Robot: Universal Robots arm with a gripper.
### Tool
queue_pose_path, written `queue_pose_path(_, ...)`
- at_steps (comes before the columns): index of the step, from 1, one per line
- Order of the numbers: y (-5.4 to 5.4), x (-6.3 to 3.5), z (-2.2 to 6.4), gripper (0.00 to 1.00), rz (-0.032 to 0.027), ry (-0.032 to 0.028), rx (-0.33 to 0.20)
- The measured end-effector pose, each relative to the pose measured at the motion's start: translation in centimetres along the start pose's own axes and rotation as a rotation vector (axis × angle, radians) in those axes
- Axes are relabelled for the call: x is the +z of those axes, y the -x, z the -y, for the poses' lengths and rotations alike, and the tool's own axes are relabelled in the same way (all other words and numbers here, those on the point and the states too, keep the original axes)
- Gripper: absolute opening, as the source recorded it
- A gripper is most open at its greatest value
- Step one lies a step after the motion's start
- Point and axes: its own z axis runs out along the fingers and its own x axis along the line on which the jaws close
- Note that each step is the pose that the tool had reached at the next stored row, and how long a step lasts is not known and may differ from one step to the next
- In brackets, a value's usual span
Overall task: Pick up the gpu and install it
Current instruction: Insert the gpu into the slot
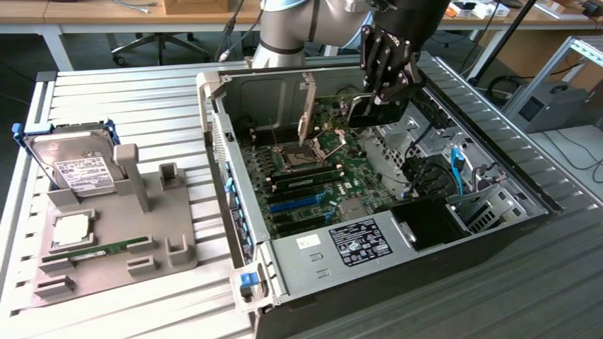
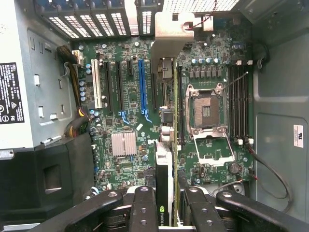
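Surface: slatted metal surface (image 1: 123,99) under everything, with lab benches along the back

Holder: grey holder (image 1: 141,233) at the exterior view's left, with a hard drive (image 1: 75,166) leaning in it; none of it is touched

Case: open computer case (image 1: 282,261) in the middle, side panel off, motherboard (image 1: 320,176) exposed

Slot: long blue slot (image 1: 296,203) on the near half of the board

Gripper: my gripper (image 1: 382,106) hangs over the far half of the board, to the exterior view's right of the blue slot; its jaws are partly drawn in and clamped on the card

Card: the gpu (image 1: 375,114) is held clear above the board, and I see no contact with it

Wrist check: the gpu sits edge-on between the fingers (image 2: 145,203), with its silvery bracket (image 2: 171,31) pointing toward the case's vented rear wall

Relation: the card's long axis runs parallel with the slot rows. The blue slot lies just beside the card's line and, in the exterior view, left of and nearer than the gripper. I judge this sideways offset to be what matters
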Motion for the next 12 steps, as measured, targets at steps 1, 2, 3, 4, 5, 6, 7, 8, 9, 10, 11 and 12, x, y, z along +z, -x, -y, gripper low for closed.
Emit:
queue_pose_path(1, 0.00, 0.00, 0.00, 0.27, 0.0000, 0.0000, 0.000)
queue_pose_path(2, 0.00, 0.00, 0.00, 0.27, 0.0000, 0.0000, 0.000)
queue_pose_path(3, 0.00, 0.00, 0.00, 0.27, -0.0001, 0.0000, 0.000)
queue_pose_path(4, 0.00, 0.03, 0.00, 0.27, 0.0001, 0.0000, 0.000)
queue_pose_path(5, 0.00, 0.09, -0.02, 0.27, 0.0004, -0.0001, 0.000)
queue_pose_path(6, 0.00, 0.13, -0.02, 0.27, 0.0001, 0.0000, 0.000)
queue_pose_path(7, -0.01, 0.21, -0.03, 0.27, -0.0001, 0.0000, 0.000)
queue_pose_path(8, -0.01, 0.29, -0.04, 0.27, 0.0000, 0.0000, 0.000)
queue_pose_path(9, -0.01, 0.40, -0.05, 0.27, 0.0000, 0.0000, 0.000)
queue_pose_path(10, -0.01, 0.46, -0.06, 0.27, 0.0000, 0.0000, 0.000)
queue_pose_path(11, -0.01, 0.50, -0.06, 0.27, 0.0000, 0.0000, 0.000)
queue_pose_path(12, -0.01, 0.55, -0.06, 0.27, 0.0000, 0.0000, 0.000)
